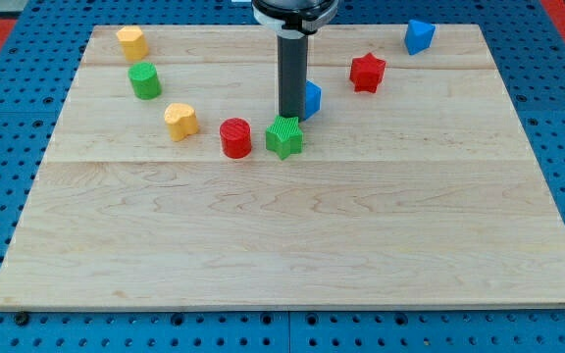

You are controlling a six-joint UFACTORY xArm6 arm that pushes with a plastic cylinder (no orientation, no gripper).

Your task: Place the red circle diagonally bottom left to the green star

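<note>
The red circle (pixel 235 137) lies on the wooden board (pixel 292 245), just left of the green star (pixel 284 137), with a small gap between them. My tip (pixel 291 117) stands right behind the green star, at its top edge, and to the upper right of the red circle. The rod hides part of a blue block (pixel 312 98) just right of it.
A red star (pixel 367 73) sits at the upper right and a blue block (pixel 419 36) at the top right corner. A yellow heart (pixel 180 121) lies left of the red circle, a green cylinder (pixel 145 80) and a yellow block (pixel 131 42) at the upper left.
</note>
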